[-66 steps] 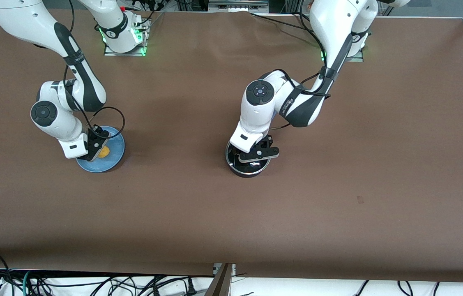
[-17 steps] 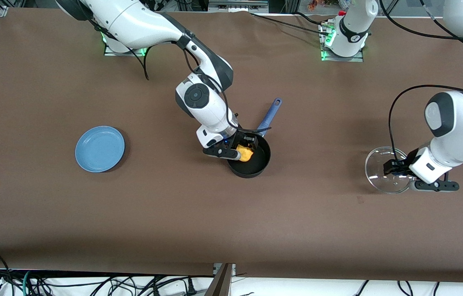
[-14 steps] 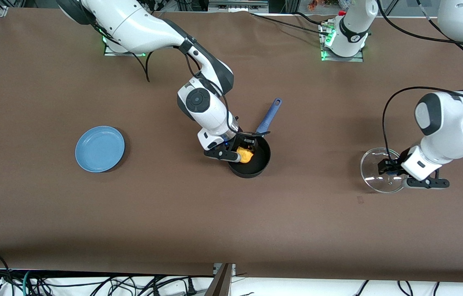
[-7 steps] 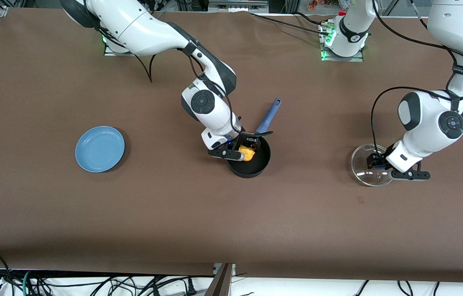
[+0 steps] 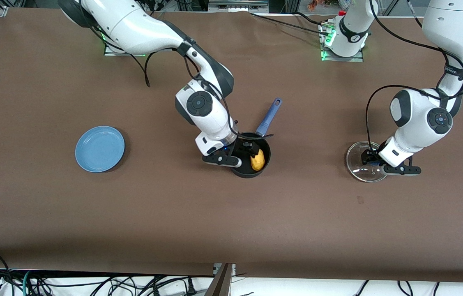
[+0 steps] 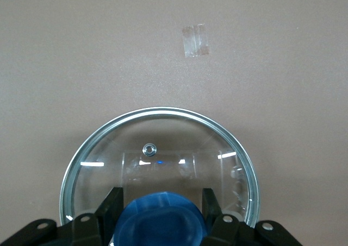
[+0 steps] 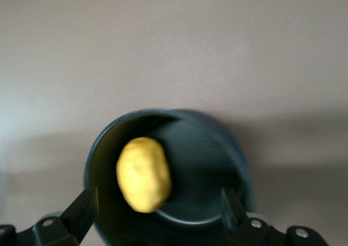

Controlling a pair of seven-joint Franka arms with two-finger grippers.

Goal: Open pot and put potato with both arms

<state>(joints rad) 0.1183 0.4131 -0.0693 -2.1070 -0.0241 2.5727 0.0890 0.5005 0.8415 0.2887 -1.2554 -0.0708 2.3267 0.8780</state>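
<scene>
- Already the pot [image 5: 251,162] stands open near the middle of the tabletop [image 5: 173,213], its slate-blue handle [image 5: 269,116] pointing toward the robots' bases.
- The potato [image 5: 258,160] lies inside the pot, free of any grip, so both parts of the task look done; what is left, by my judgement, is only to set the lid down and draw the arms clear.
- The right gripper [image 5: 239,153] hangs low over the pot's rim at the right arm's end; the right wrist view shows its jaws spread wide and empty, either side of the pot.
- The lid [image 5: 362,161] hangs just above the tabletop toward the left arm's end, well apart from the pot.
- The left gripper [image 5: 373,163] sits down on the lid, jaws clenched on the blue knob [image 6: 160,219].
- The light-blue plate [image 5: 100,149] is bare toward the right arm's end.
</scene>
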